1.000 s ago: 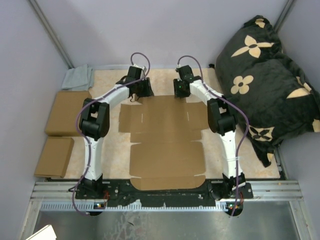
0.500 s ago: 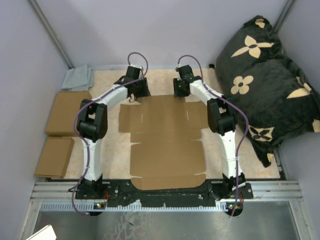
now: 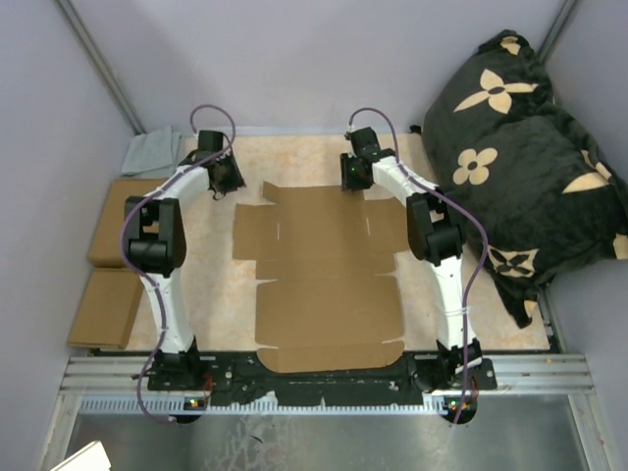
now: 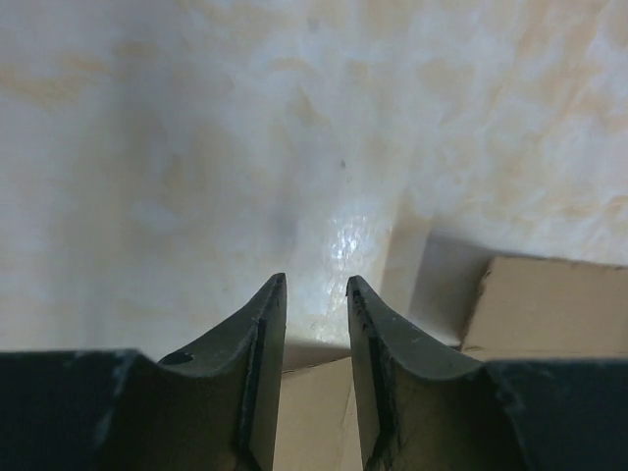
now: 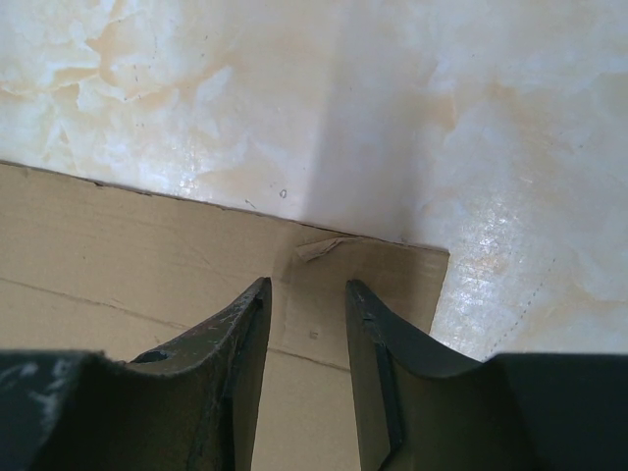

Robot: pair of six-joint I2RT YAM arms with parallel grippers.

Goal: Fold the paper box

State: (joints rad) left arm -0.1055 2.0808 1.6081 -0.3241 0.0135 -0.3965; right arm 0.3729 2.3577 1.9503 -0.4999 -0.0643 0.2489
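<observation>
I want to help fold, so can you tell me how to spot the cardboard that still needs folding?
Find the pale marbled table. Right in its middle lies the paper box, a big brown cardboard sheet. Unlike the two closed brown boxes at the table's left edge, it is spread out flat, with flaps and slits along its sides.

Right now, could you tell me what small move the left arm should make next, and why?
Probably slide the left gripper right, onto the far-left corner of the paper box: its open jaws point at bare table just off the cardboard, while the right gripper is above the far edge.
</observation>
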